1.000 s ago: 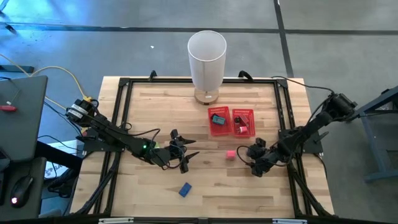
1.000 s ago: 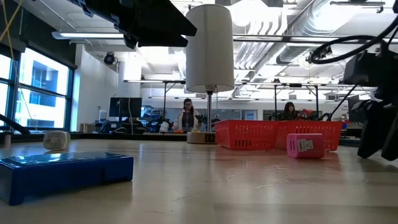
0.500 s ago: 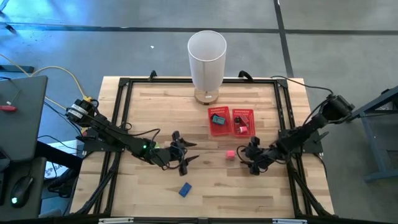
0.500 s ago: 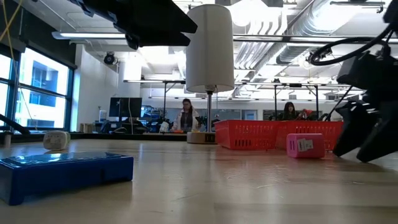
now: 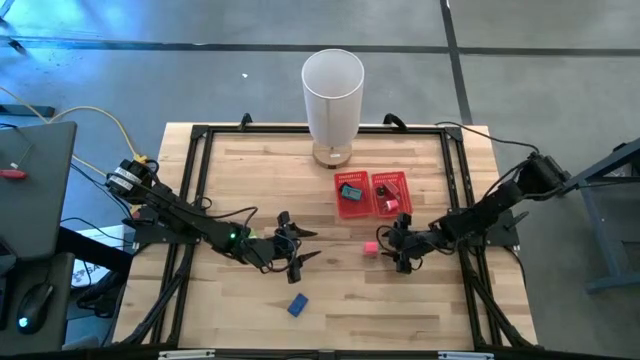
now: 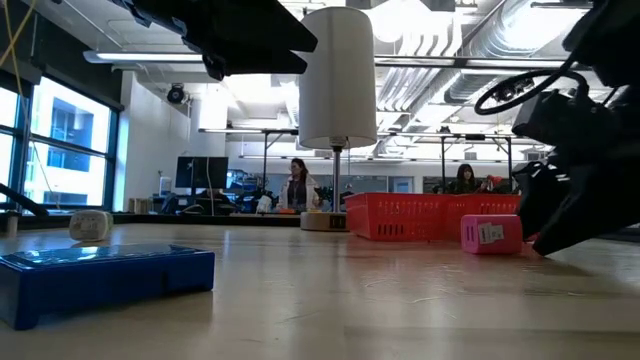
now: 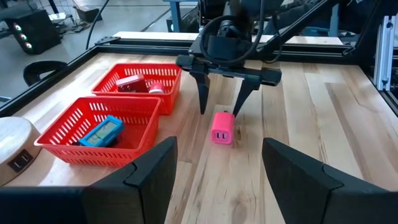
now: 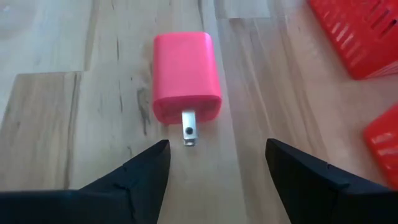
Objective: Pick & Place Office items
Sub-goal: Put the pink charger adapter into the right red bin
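**Pink plug block lined up between the right fingers**

Right now your right gripper point(image 5: 397, 250) sits low over the table point(image 5: 330, 300) with its fingers spread apart and nothing between them yet. The pink charger block point(image 8: 186, 74) lies flat on the wood just ahead of those fingers, metal prongs point(image 8: 189, 132) pointing back toward the wrist. From the left wrist view you can see the same block point(image 7: 222, 127) directly beneath the two dark fingertips, with the red mesh tray point(image 7: 84, 134) near on one side. In the high view the block point(image 5: 371, 248) sits just beside the gripper, a little below the tray point(image 5: 372, 195).

Expect a light, rigid piece with smooth plastic faces and rounded edges, so it may well slide or pivot if one finger arrives first. Take it across the two broad flat sides of the body, around the middle, and keep off the prongs: they are thin, give little to grip and could twist the block out. Squeeze evenly and it should hold without much force.

Your left gripper point(image 5: 291, 248) waits over the middle of the table, fingers apart and empty. A blue piece point(image 5: 297, 305) lies well apart near the front edge, and the tray already holds a teal item point(image 7: 102, 130) in one compartment and red pieces point(image 7: 138, 83) in the other.
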Controlling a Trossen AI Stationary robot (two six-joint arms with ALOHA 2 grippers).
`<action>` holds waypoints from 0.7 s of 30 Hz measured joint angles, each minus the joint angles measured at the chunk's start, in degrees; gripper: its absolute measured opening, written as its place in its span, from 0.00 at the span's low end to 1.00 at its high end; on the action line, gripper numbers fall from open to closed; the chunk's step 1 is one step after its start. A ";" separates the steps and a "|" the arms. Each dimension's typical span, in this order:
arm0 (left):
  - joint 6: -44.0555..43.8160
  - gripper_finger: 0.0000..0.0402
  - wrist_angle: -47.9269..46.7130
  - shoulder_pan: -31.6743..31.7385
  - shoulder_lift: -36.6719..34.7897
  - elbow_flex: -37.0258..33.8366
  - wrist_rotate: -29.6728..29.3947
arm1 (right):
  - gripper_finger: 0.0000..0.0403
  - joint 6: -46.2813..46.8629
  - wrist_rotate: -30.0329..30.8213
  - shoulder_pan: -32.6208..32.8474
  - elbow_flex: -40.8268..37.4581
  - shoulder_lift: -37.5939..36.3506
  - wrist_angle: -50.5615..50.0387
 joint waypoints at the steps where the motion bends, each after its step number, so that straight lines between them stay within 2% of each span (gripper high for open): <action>1: 0.00 0.56 0.00 0.01 0.00 0.00 0.00 | 0.63 -0.11 -0.59 -0.34 0.00 0.09 0.36; 6: 0.00 0.56 -0.01 -0.01 0.00 0.00 0.02 | 0.63 -3.78 -4.59 -1.78 0.04 4.12 7.57; 13: 0.00 0.56 -0.14 -0.01 0.00 0.00 0.02 | 0.63 -6.14 -5.42 -2.17 0.24 12.21 18.79; 21: 0.00 0.56 -0.87 -0.01 0.00 0.00 0.02 | 0.63 -5.98 -5.60 -2.04 0.26 12.86 19.90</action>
